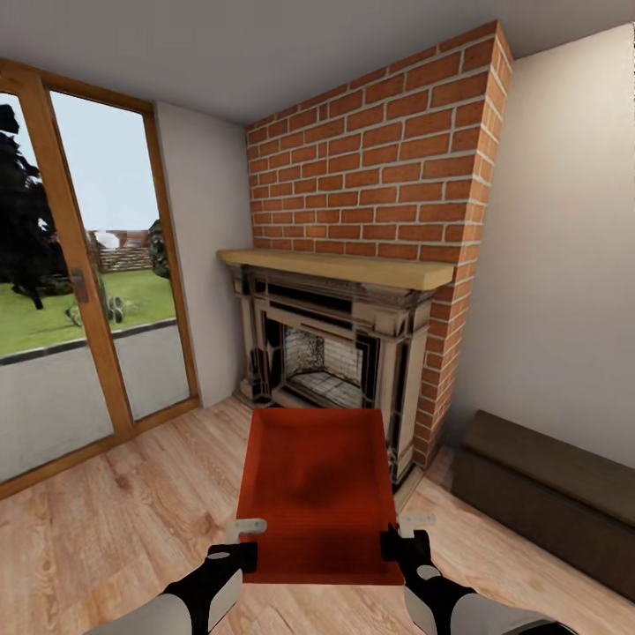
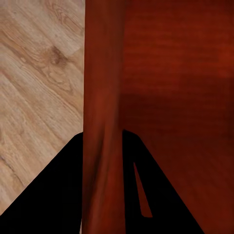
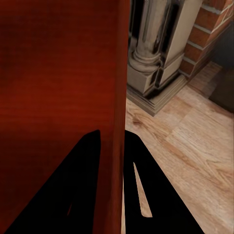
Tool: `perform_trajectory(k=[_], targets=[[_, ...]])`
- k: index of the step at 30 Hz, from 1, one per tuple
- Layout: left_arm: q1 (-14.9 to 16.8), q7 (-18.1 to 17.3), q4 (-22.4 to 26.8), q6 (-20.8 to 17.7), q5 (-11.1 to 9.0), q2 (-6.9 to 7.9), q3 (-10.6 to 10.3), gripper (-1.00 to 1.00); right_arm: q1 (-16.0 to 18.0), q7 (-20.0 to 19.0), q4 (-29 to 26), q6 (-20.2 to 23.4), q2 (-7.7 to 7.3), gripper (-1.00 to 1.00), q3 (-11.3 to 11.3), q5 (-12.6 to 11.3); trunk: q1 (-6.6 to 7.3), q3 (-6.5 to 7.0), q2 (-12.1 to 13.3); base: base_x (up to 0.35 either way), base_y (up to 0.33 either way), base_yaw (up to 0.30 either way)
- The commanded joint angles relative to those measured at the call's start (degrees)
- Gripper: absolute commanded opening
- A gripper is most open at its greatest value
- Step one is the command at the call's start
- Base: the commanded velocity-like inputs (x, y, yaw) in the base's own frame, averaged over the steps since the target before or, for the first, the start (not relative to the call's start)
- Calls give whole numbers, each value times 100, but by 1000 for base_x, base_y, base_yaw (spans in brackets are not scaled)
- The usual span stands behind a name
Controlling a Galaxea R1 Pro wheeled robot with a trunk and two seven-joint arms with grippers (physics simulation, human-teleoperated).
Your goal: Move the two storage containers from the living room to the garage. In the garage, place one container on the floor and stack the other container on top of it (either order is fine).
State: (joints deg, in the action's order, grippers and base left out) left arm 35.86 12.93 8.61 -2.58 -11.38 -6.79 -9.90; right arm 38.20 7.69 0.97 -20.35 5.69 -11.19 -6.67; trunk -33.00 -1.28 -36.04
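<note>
Orange-red storage container [image 1: 317, 485]: open-top, held off the wood-plank floor [image 1: 115, 520] before the brick fireplace [image 1: 353, 353], in the living room. Left claw [image 1: 236, 551]: closed on the container's left wall near its front corner, fingers astride the wall. Right claw [image 1: 399, 542]: closed likewise on the right wall. Dark cabinet [image 1: 547, 494]: right, along the wall. Handling note, a judgement: keep both grips level and evenly spaced while turning toward the garage; swing clear of hearth and cabinet.
</note>
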Motion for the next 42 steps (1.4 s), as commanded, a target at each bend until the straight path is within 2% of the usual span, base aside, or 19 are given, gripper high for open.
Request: perform_trajectory(k=[1,17,42], targets=[[0,69,1,-32,-47,2,-21,-100,11,13,-1,-39,2,-100,153,-113,-2,-1,-9,0,0,0],[0,69,1,-32,-49,2,-21,-100,11,5,-1,-36,0,-100,153,-115,-2,139,-9,0,0,0],[0,69,1,-32,-48,2,-21,-100,11,27,-1,-26,-2,-100,149,-113,-2,150,-9,0,0,0]])
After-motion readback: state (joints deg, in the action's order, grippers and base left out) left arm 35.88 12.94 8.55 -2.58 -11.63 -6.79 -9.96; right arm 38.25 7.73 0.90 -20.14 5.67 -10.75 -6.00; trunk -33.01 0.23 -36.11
